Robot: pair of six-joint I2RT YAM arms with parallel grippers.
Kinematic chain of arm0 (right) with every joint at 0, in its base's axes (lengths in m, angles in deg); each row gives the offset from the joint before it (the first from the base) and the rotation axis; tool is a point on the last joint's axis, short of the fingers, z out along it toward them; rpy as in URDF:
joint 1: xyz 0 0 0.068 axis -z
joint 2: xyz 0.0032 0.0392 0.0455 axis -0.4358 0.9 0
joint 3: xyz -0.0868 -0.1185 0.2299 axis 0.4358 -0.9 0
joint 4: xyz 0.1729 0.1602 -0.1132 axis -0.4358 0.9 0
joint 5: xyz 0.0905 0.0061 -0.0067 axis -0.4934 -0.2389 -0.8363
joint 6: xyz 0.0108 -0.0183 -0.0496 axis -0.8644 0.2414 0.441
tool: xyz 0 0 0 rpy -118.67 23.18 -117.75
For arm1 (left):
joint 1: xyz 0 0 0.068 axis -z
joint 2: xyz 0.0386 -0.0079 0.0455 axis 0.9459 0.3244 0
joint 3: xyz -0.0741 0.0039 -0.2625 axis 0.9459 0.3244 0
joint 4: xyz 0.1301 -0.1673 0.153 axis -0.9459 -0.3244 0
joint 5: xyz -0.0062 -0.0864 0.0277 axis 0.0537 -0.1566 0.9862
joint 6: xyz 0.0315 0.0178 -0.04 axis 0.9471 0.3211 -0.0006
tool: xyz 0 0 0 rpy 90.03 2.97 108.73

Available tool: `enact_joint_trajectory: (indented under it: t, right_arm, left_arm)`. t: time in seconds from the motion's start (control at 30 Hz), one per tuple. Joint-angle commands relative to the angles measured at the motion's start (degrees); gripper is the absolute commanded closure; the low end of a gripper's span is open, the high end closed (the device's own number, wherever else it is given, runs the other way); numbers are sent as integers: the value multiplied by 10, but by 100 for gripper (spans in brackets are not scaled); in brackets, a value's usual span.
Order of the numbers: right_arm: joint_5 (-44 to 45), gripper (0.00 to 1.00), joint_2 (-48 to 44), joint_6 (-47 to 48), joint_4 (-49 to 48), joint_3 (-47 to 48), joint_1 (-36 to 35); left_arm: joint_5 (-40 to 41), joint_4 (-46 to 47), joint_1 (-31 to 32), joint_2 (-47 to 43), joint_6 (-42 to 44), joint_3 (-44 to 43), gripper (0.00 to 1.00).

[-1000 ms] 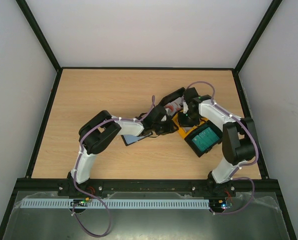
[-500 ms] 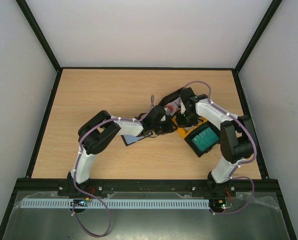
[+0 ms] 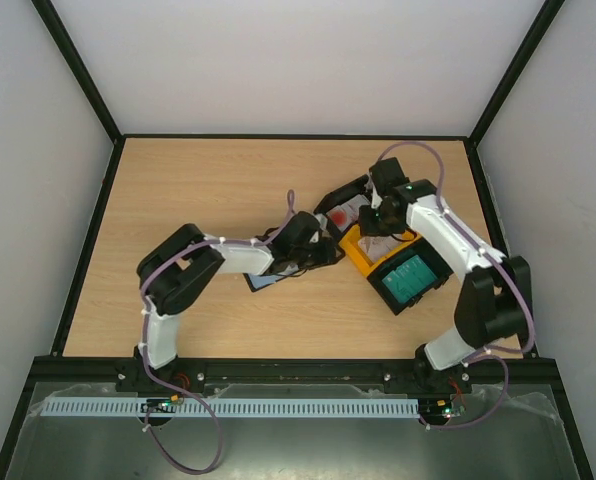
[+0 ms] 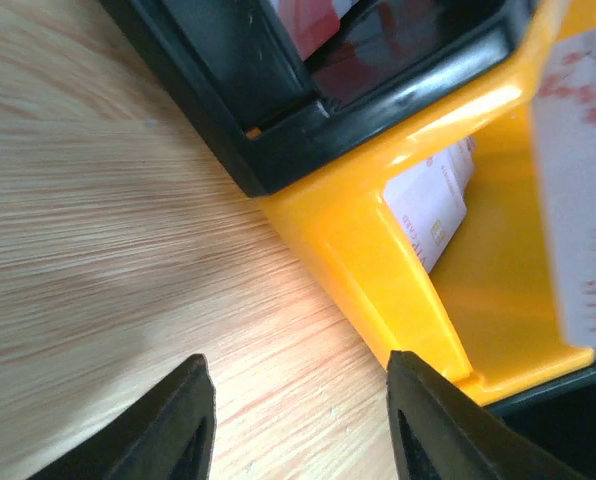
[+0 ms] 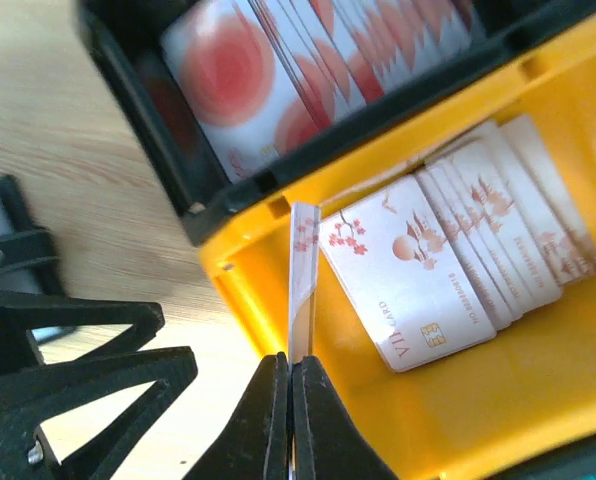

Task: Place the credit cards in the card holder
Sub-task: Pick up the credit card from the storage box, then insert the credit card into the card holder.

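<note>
Now the right gripper (image 5: 291, 365) is closed on one card (image 5: 303, 270), a pale one with red blossom print. It pinches the card by an edge so that it stands on end above the corner of the yellow bin (image 5: 538, 400). The other pale cards (image 5: 448, 250) lie fanned in that bin, and the red cards (image 5: 228, 70) fill the black bin (image 5: 143, 130) touching it. The left gripper (image 4: 298, 400) is open with nothing between its fingers, low over the desk (image 4: 98, 230) just beside the yellow bin's outer wall. The card holder (image 3: 263, 281) lies on the desk to the left of the bins, partly under the left arm, with a bit of its pale blue lining showing.

The step looks like carrying this card over to the card holder. The grip takes only a narrow strip of the card, so a slow, steady move should keep it from pivoting. Raise it clear of the yellow wall before going sideways, or the free edge may catch. The two grippers are close together, so the path should swing round the left fingers. The left gripper would probably do best pinning the card holder open, because a light case is likely to slide when a card pushes into its pocket. Whether the pocket faces the incoming card cannot be told from here.
</note>
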Motion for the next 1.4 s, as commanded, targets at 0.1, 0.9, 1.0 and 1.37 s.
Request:
enact_joint_trajectory:
  t: [0.1,0.9,1.0,1.37]
  right_arm:
    - [-95,98,-97,-28,-29,5,-6]
    - [-290,98,171,-116,-468,-80,-167]
    - [-290,98,189,-105,-461,-79,-167]
    - [-301,98,225,-148,-467,-74,-167]
  left_arm:
    - [45,-17,-42,-170,39,92,39]
    - [43,-195,-215,-340,74,293,50]
    - [44,-203,-217,-328,75,292,56]
    - [80,-254,-218,-283,70,287,74]
